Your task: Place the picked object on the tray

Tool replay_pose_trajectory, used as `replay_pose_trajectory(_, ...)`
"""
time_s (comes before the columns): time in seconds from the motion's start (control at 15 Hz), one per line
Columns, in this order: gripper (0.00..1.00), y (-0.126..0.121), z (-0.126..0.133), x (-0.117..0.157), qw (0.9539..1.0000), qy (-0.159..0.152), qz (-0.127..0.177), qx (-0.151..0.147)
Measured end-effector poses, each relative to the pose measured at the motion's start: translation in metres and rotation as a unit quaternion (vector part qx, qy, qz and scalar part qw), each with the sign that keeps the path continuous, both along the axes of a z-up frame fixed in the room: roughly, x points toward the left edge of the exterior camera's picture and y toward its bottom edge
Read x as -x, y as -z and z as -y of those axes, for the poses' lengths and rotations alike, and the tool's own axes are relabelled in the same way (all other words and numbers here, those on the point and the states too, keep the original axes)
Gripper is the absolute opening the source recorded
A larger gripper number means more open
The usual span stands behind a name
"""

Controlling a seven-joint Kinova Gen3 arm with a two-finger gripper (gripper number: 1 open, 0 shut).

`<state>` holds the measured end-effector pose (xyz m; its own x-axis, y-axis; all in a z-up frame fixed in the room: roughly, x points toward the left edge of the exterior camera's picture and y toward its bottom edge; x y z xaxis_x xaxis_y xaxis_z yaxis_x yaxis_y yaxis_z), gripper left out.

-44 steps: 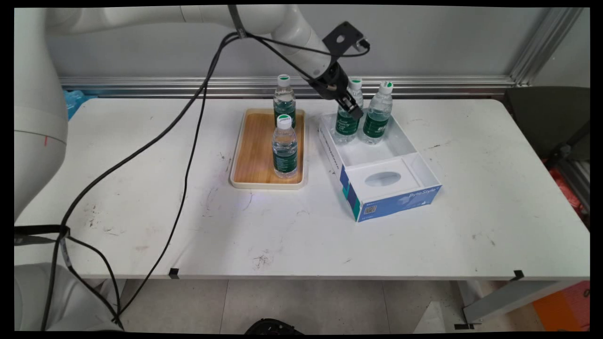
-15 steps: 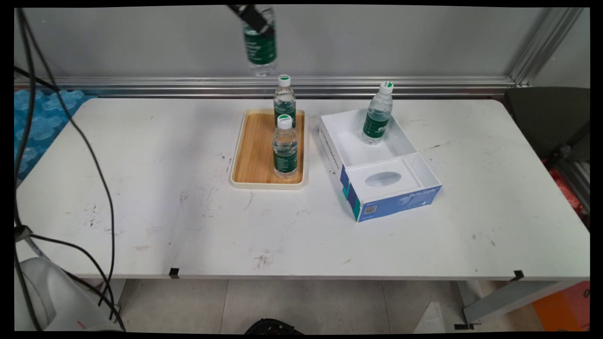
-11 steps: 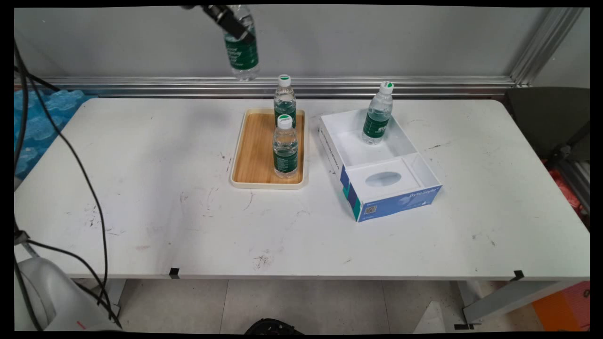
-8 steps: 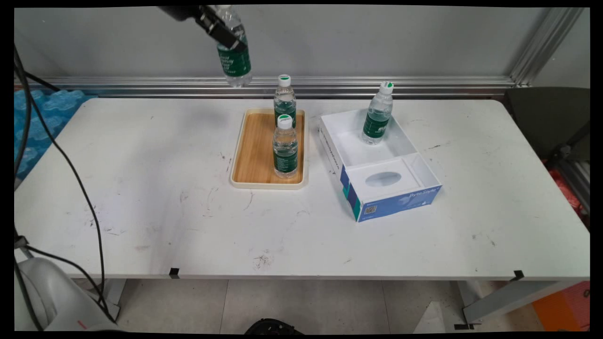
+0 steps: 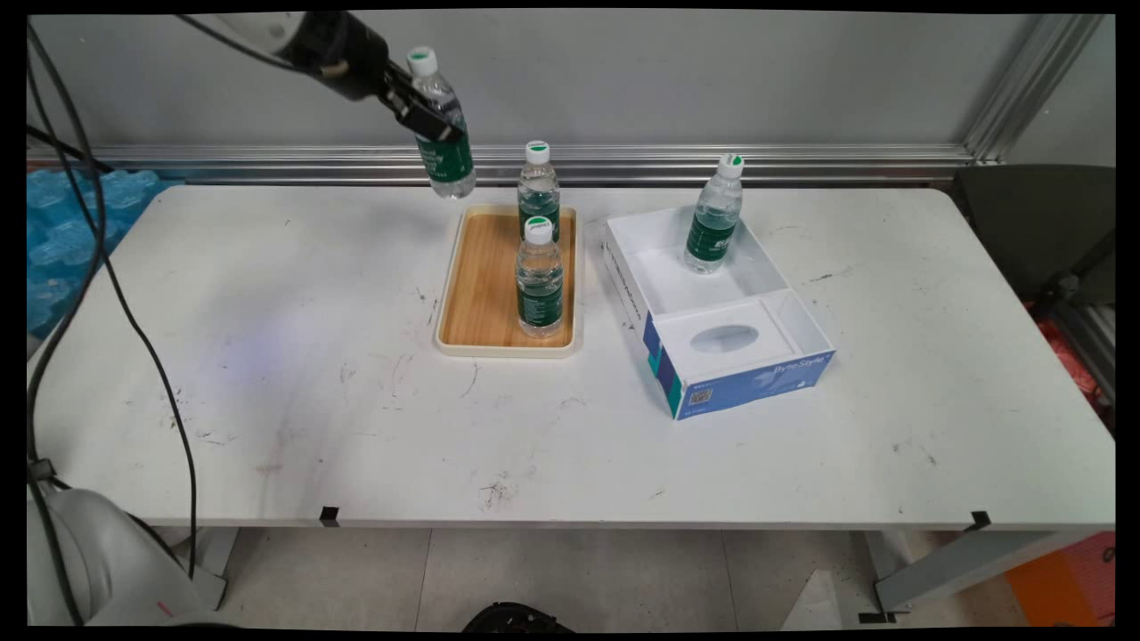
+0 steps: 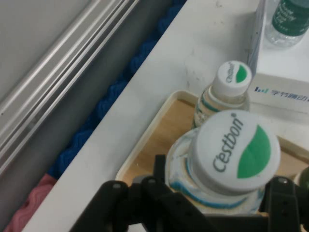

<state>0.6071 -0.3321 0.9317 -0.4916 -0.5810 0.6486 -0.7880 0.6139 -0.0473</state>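
Note:
My gripper (image 5: 426,120) is shut on a clear water bottle (image 5: 441,125) with a green label and white cap, held in the air, slightly tilted, above the table's far edge just left of the wooden tray (image 5: 481,285). In the hand view the held bottle's cap (image 6: 235,151) fills the lower middle between the fingers (image 6: 161,174). Two like bottles stand on the tray: a far one (image 5: 538,189) and a near one (image 5: 539,278). The far tray bottle (image 6: 226,94) and the tray's corner (image 6: 154,140) show beyond the held cap.
A white and blue open box (image 5: 712,307) lies right of the tray, with one bottle (image 5: 713,218) standing in its far part. Black cables (image 5: 98,267) hang at the left. An aluminium rail (image 5: 712,162) runs along the table's far edge.
The gripper lifted a bottle out of the box, carried it leftwards high over the tray, and has come down lower at the tray's far left corner. Only one bottle stands in the box now.

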Motion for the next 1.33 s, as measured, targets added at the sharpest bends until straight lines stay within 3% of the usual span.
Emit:
replay_pose_trajectory(0.73,0.0,0.097,0.039,0.004,0.9997,0.025,-0.007,-0.006)
replay_pose_trajectory(1.27,0.0,0.126,0.053,0.011,0.9989,0.046,-0.005,-0.003)
replay_pose_trajectory(1.33,1.0,0.127,0.053,0.012,0.9988,0.049,-0.004,-0.001)
